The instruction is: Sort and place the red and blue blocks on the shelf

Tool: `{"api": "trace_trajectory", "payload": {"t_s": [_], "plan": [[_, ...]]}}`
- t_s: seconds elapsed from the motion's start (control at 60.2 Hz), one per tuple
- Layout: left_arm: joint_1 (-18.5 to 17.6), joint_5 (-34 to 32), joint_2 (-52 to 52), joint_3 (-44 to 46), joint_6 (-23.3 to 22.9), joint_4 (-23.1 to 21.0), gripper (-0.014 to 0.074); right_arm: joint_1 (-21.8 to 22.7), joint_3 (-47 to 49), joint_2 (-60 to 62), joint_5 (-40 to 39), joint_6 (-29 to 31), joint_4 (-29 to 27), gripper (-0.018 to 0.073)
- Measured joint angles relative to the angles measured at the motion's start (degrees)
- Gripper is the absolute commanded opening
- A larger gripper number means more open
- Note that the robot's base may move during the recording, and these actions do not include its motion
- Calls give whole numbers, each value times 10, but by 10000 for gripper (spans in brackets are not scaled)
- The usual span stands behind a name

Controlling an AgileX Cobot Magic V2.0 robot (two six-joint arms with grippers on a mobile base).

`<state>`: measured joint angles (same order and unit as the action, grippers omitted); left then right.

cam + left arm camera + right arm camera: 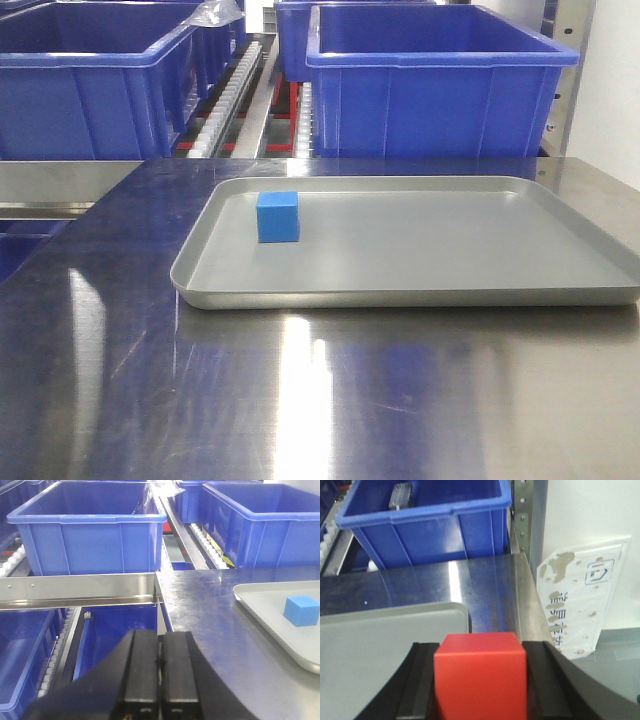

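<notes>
My right gripper (480, 690) pinches the red block (480, 672), ready for the shelf (75, 587); my left gripper (159, 662) idles, jaws pressed together; the blue block (278, 216) waits on the tray (450, 292).

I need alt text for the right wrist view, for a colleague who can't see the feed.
A red block fills the bottom centre, clamped in the right gripper. Behind it lie a corner of the grey tray and the shiny steel tabletop, with a blue bin beyond and a stained white placard at right.
</notes>
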<state>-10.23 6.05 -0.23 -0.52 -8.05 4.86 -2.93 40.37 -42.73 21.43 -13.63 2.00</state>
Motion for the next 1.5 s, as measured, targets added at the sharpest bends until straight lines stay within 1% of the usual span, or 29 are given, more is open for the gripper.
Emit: {"api": "trace_trajectory", "payload": {"t_s": [0.299, 1.495], "plan": [[0, 0, 0, 0, 0, 0, 140, 0, -3, 1, -15, 0, 1, 62], [0, 0, 0, 0, 0, 4, 140, 0, -3, 1, -16, 0, 1, 62]]}}
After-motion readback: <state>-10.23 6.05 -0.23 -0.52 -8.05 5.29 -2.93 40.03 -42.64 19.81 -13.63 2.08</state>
